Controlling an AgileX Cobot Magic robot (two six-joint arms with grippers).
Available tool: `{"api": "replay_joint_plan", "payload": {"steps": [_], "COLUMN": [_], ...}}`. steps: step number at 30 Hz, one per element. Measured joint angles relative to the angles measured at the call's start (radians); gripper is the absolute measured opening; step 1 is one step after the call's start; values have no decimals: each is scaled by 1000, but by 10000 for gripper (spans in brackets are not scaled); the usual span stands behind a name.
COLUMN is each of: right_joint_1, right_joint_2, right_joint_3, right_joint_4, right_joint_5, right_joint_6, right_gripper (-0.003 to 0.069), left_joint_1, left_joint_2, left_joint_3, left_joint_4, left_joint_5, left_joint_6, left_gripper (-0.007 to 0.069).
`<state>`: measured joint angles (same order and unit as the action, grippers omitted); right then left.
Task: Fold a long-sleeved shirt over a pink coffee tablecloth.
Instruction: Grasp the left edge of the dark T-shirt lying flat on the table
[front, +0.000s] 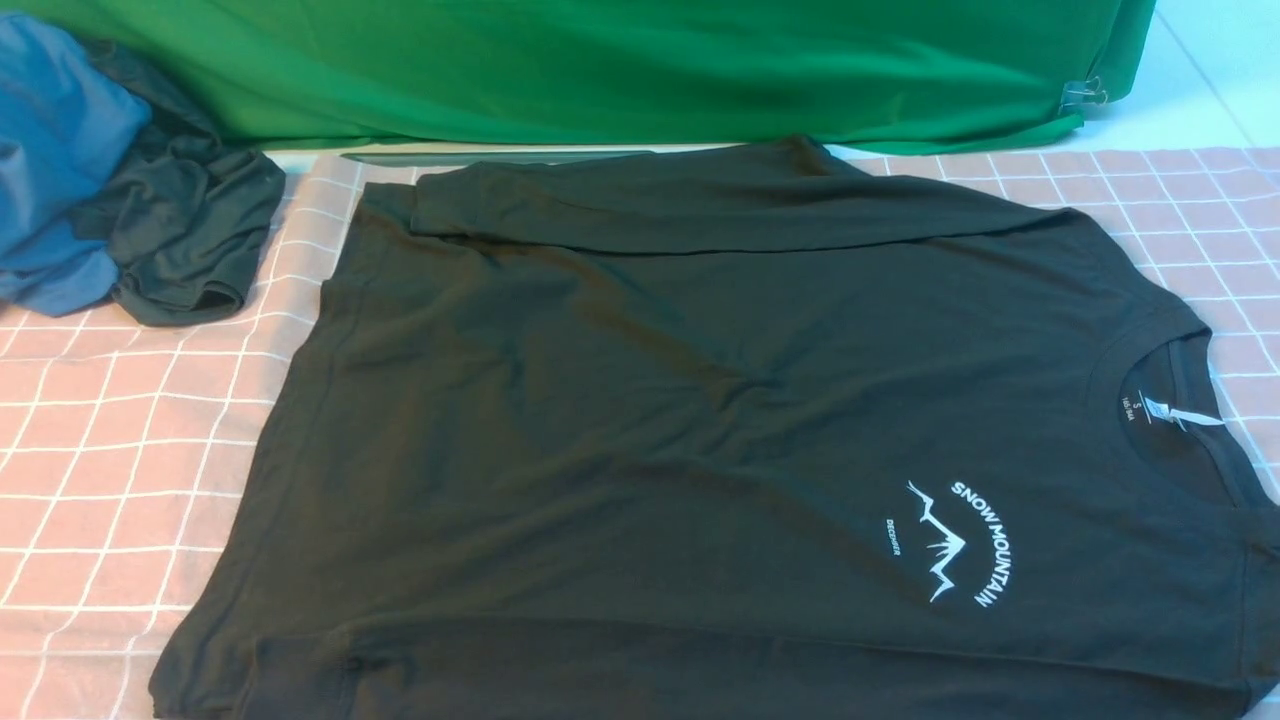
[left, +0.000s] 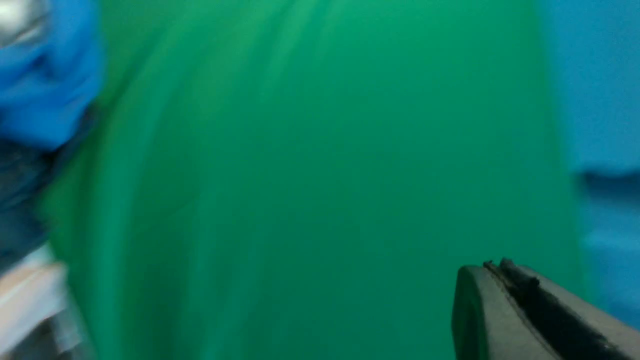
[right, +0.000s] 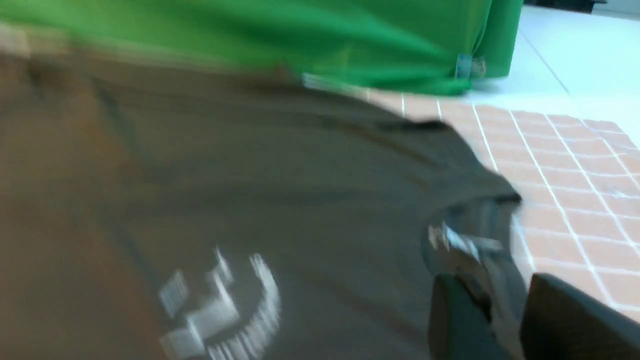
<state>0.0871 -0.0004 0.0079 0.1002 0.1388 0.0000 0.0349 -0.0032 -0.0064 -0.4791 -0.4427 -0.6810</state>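
shirt: long-sleeved shirt (front: 640, 420) lies flat, print up, mid pink coffee tablecloth (front: 110, 460); collar (front: 1150, 350) at 3 o'clock, hem at 9.
sleeve: one sleeve (front: 700, 205) is folded across the body along its 12 o'clock edge.
left tool (left: 492, 265): jaws pressed together, empty; green fabric (left: 300, 175) behind.
right tool (right: 500, 280): jaws apart near the collar; view blurred, no grip seen.
pile: blue cloth (front: 50, 150) and dark garment (front: 190, 240) at 10 o'clock.
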Motion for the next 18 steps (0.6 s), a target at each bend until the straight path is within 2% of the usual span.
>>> {"api": "replay_joint_plan", "payload": {"steps": [2,6,9,14,16,18], "right_joint_1": [1,1,1,1,1,2], "right_joint_2": [0,0,0,0,0,0], "right_joint_3": [0,0,0,0,0,0], "right_joint_4": [61,89,93,95,96,96], "right_joint_5": [-120,-288,-344,-357,-361,-363], "right_joint_6": [138,338,391,402,416,423], "right_gripper": [238,238,238,238,237,230], "left_joint_1": [0,0,0,0,0,0], "left_joint_2": [17,170,365,718,870,979], "left_joint_3": [-102,-393,-633,-862,-887,-876], "left_joint_4": [130,307,331,275,260,259], "left_joint_5": [47,463,796,1264,1403,1449], "left_joint_6": [-67,-136,28,322,416,465], "left_gripper": [15,15,15,15,15,15]}}
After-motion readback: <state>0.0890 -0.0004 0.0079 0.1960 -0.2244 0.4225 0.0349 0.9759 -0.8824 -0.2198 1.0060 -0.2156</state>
